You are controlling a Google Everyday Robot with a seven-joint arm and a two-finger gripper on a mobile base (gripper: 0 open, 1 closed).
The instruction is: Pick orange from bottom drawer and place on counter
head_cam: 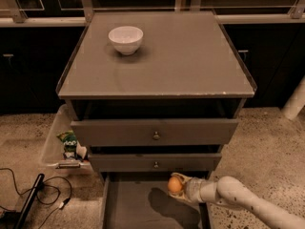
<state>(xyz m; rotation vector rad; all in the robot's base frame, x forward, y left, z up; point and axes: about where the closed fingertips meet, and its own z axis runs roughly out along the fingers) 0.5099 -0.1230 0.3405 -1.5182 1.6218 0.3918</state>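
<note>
The orange point(174, 185) is held in my gripper point(177, 187), lifted above the floor of the open bottom drawer point(128, 209) and casting a shadow on it. My white arm point(238, 199) reaches in from the lower right. The gripper sits just below the front of the lower knobbed drawer point(156, 162). Above it all, the grey counter point(181, 56) spreads wide, with a white bowl point(126, 39) at its back left.
Both knobbed drawers stand partly pulled out, the upper one point(155, 131) further. A clear bin point(61, 140) with a green packet sits on the floor left of the cabinet. Black cables point(43, 194) trail at the lower left. A white post point(295, 101) stands at right.
</note>
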